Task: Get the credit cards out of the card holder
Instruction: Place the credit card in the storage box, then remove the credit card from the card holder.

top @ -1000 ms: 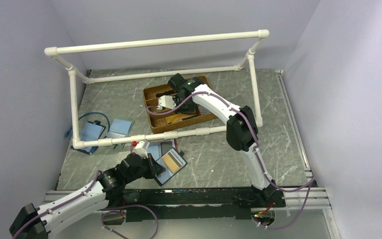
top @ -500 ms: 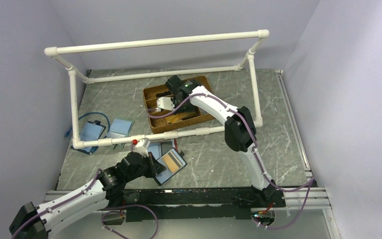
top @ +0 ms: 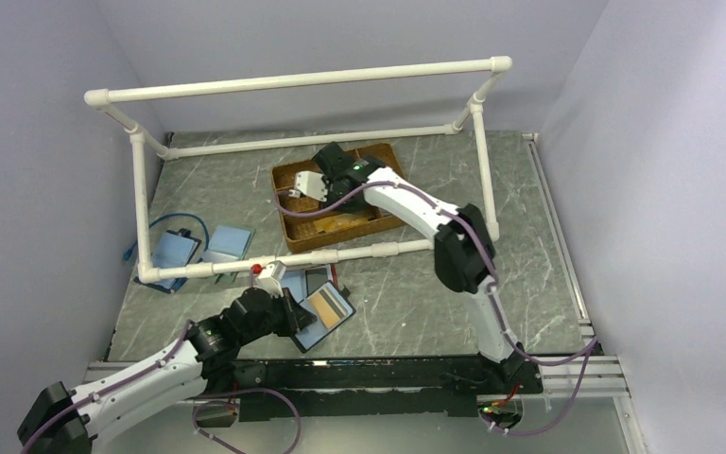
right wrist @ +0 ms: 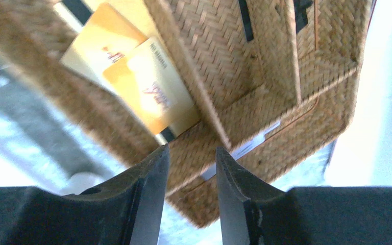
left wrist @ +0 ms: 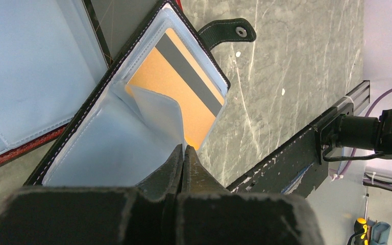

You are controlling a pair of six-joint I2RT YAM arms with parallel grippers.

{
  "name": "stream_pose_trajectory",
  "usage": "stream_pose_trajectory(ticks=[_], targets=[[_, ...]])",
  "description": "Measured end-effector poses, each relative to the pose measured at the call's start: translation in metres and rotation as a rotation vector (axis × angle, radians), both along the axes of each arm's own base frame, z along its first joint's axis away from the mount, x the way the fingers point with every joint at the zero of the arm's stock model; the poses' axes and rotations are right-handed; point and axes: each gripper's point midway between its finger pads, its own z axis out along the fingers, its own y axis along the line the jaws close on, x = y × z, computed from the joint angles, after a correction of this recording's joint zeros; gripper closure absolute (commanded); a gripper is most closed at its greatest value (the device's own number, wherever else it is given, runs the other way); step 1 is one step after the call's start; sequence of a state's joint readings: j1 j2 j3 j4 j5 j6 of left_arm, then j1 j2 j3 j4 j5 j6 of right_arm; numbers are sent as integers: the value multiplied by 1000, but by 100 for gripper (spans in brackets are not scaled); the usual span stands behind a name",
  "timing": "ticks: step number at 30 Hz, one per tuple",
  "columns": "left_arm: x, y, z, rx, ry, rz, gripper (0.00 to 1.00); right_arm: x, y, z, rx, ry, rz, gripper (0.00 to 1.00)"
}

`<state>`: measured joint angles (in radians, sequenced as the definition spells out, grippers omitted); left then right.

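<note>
The black-edged card holder (top: pixel 329 307) (left wrist: pixel 84 125) lies open near the table's front, its clear sleeves facing up. One credit card (left wrist: pixel 184 92), orange with a grey stripe, sits in its right half. My left gripper (top: pixel 295 317) (left wrist: pixel 184 149) is shut, pinching a lifted clear sleeve of the holder at its near edge. My right gripper (top: pixel 314 194) (right wrist: pixel 191 153) hangs open over the wicker tray (top: pixel 340 230) (right wrist: pixel 286 127), nothing between its fingers. Yellow cards (right wrist: pixel 132 76) lie in one tray compartment below it.
A red-edged holder (left wrist: pixel 10 148) (top: pixel 293 281) lies open against the black one's left side. A white pipe frame (top: pixel 302 80) spans the table, its front bar (top: pixel 274 263) between holder and tray. Blue holders (top: pixel 175 251) and a cable lie far left. A black rail (left wrist: pixel 306 148) edges the table.
The right gripper has opened from shut and shifted slightly back and left over the tray. The left arm and the card holder have not moved.
</note>
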<state>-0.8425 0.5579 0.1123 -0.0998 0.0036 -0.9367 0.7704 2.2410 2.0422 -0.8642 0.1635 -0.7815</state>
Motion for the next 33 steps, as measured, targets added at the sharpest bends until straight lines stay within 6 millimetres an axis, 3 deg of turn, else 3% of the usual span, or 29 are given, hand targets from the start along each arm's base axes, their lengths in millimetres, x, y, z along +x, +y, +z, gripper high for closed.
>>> stream_pose_trajectory(ticks=[3,8,13,15,22,28,33], targets=[[1,-2,-2,5,7,-5,100,-26,-8,24,102,50,-11,56],[0,-7,-4,13,23,-26,100,-88,-15,65,326,177,32,53],[5,-19,9,-14,10,-54,100,-153,-27,69,510,377,107,52],[7,-26,14,-17,11,-76,100,-167,-37,65,569,447,114,52],[20,-66,36,-54,3,-183,100,-185,-68,58,756,598,102,49],[28,-103,40,-70,20,-293,100,-196,-65,73,833,592,220,50],[27,-112,37,-73,23,-333,100,-207,-67,66,840,585,329,54]])
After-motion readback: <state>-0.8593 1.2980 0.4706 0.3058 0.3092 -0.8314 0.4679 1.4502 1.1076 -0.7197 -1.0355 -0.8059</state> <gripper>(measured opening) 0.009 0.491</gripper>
